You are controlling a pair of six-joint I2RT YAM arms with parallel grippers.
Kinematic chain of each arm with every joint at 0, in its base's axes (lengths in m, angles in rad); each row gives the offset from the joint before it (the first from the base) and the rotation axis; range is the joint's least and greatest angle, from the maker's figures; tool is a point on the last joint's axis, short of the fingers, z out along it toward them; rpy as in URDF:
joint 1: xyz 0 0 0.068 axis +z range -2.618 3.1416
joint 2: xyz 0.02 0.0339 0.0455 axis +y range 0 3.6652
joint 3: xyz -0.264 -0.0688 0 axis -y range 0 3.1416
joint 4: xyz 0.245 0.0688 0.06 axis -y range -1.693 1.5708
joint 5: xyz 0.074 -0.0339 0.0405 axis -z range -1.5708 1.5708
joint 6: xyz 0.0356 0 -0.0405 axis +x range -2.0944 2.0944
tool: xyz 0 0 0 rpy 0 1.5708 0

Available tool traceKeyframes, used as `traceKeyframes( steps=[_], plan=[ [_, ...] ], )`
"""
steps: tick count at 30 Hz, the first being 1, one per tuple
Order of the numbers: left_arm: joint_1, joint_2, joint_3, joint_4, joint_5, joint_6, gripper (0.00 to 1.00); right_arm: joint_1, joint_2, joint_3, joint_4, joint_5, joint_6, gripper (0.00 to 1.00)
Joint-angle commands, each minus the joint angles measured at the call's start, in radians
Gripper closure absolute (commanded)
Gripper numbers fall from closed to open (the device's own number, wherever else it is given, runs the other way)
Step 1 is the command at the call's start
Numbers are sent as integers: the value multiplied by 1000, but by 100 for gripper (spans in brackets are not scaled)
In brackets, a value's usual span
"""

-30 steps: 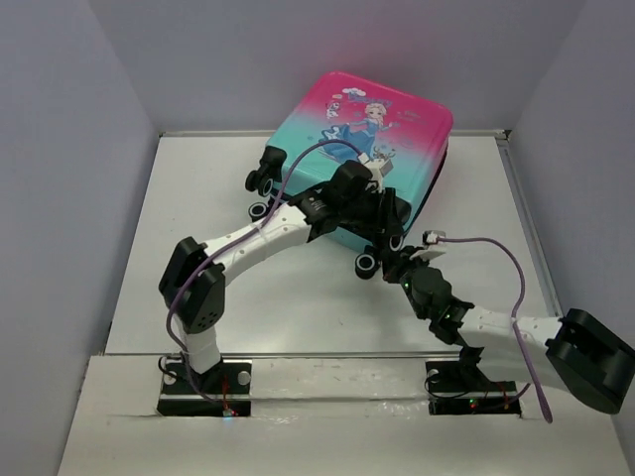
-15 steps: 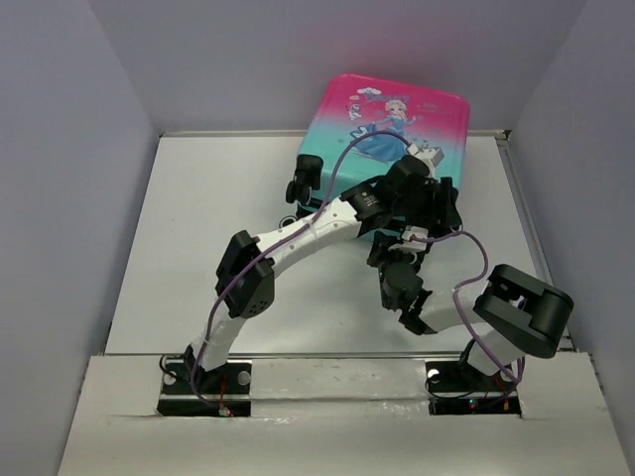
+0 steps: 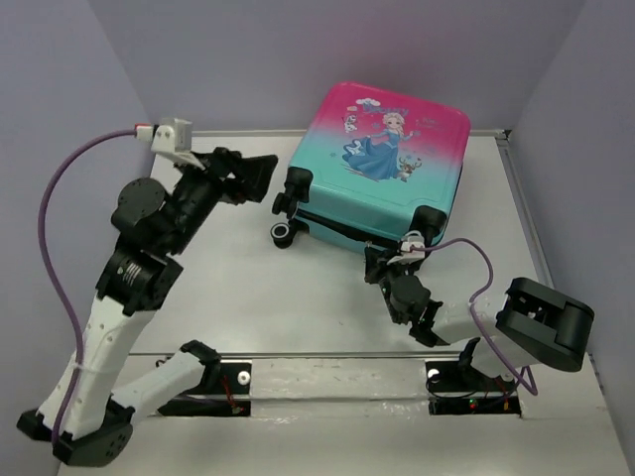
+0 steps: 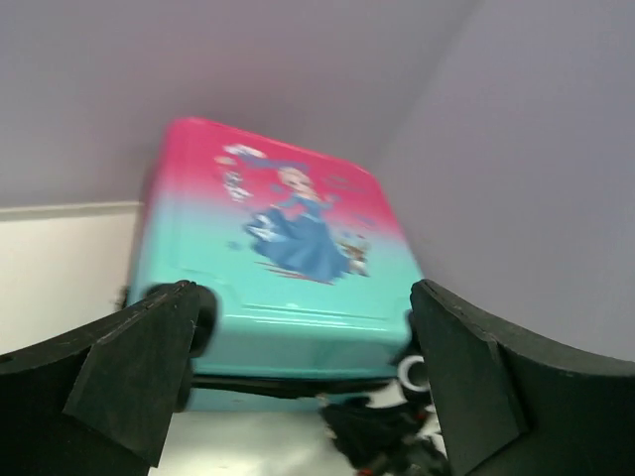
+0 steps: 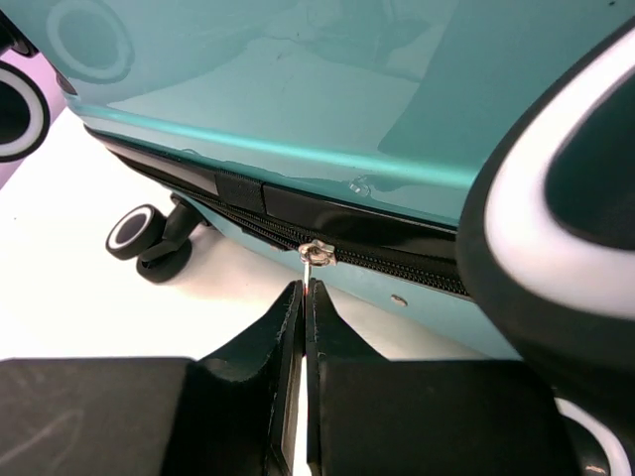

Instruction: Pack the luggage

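The luggage (image 3: pixel 382 164) lies flat and closed at the back right, princess side up, wheels toward me. My right gripper (image 3: pixel 381 264) is at its near edge beside a wheel. In the right wrist view its fingers (image 5: pixel 298 337) are shut on the thin metal pull of the zipper slider (image 5: pixel 316 252) on the black zipper band. My left gripper (image 3: pixel 260 178) is raised left of the case, open and empty, apart from it. In the left wrist view the luggage (image 4: pixel 283 248) shows between the spread fingers (image 4: pixel 129 367).
Black wheels with white rings (image 3: pixel 283 234) stick out from the case's near edge; one wheel (image 5: pixel 556 198) is close to the right of my right fingers. Grey walls enclose the white table (image 3: pixel 228 288) on three sides.
My left arm has lifted off the suitcase and swung back up to the left. The suitcase has settled flat and shifted right. My right gripper stays at the zipper by the near wheel.
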Motion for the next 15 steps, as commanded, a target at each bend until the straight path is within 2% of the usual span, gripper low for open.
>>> traceKeyframes(
  steps=[1, 4, 7, 9, 15],
  plan=[
    [161, -25, -231, -229, -72, 160, 1, 28, -43, 15, 113, -104, 78, 93],
    [179, -19, -328, -213, -74, 244, 1, 28, -45, 15, 98, -115, 89, 93],
    [181, -2, -360, -138, 54, 271, 1, 28, -49, 19, 84, -126, 89, 93],
    [181, 27, -349, -101, 128, 271, 1, 19, -54, 19, 67, -132, 89, 93],
    [181, 165, -267, -99, 156, 292, 1, 19, -69, 6, 58, -144, 92, 93]
  ],
)
